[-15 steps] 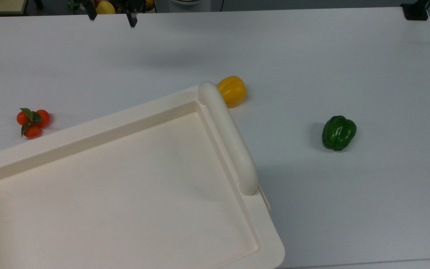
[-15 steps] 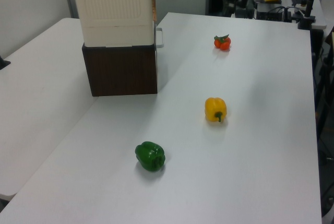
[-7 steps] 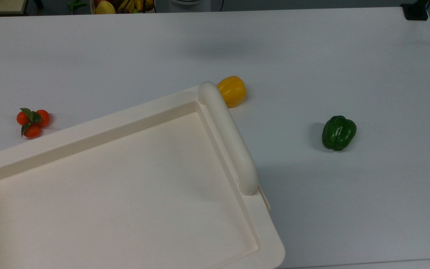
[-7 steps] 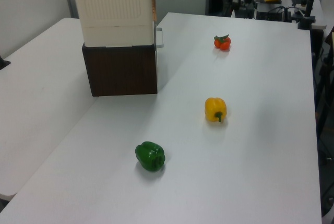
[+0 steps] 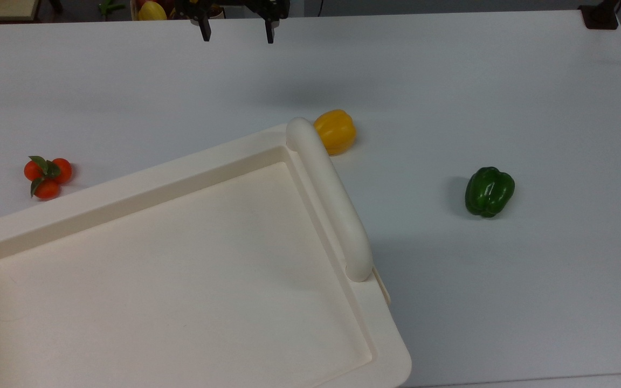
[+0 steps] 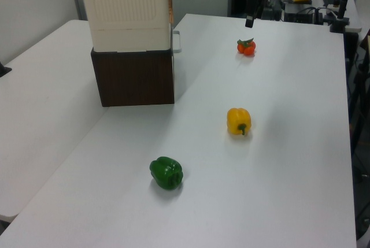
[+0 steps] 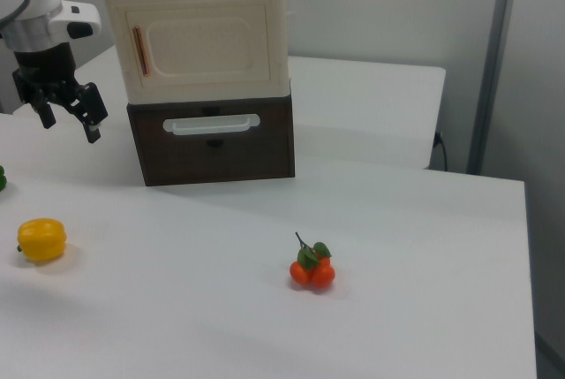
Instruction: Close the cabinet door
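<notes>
Right view, scanned from its left: the gripper (image 7: 68,119) is seen at 9 o'clock, hanging above the white table (image 7: 415,220) with its two fingers spread apart and nothing between them. At 8 o'clock a yellow pepper (image 7: 41,239) lies on the table. At 11 o'clock the cream cabinet (image 7: 199,26) stands on a dark brown drawer unit (image 7: 212,140); the cabinet door (image 7: 207,46) is set flat in the cabinet's front face, with an orange strip along its edge at the right view's left. Whether it is fully latched cannot be told. A tomato cluster (image 7: 312,269) lies just below centre, at 6 o'clock.

Top view: the tomato cluster (image 5: 47,172) is found at 9 o'clock, the gripper (image 5: 236,39) at 12 o'clock near the table's far edge, the yellow pepper (image 5: 335,131) just beside the tube bar (image 5: 332,199) of the recessed top (image 5: 170,269), and a green pepper (image 5: 489,191) at 3 o'clock
</notes>
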### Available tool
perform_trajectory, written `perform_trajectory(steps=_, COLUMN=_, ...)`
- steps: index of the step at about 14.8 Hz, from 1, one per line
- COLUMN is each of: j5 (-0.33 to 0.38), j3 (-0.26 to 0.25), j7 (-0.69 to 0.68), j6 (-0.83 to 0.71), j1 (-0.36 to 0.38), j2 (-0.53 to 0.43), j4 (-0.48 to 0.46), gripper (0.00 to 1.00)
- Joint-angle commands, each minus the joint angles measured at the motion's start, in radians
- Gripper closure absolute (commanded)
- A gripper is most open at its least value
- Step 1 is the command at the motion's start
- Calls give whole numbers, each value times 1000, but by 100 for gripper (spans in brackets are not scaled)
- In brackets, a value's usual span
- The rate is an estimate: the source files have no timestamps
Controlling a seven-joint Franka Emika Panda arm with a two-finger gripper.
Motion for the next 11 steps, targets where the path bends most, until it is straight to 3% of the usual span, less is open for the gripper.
perform_trajectory(steps=1, j5=-14, j3=-15, j7=-18, j6=-28, j1=13, j2=-28, j4=-13, gripper=0)
perform_trajectory(steps=5, j5=-14, j3=-15, j7=-11, j6=-37, j1=13, j2=-29, j4=-4, gripper=0)
perform_trajectory(steps=7, j5=-13, j3=-19, j7=61, j6=-63, j1=13, j2=-32, j4=24, gripper=0)
perform_trajectory(steps=11, j5=-14, j3=-22, j7=31, j6=-73, j1=13, j2=-29, j4=22, gripper=0)
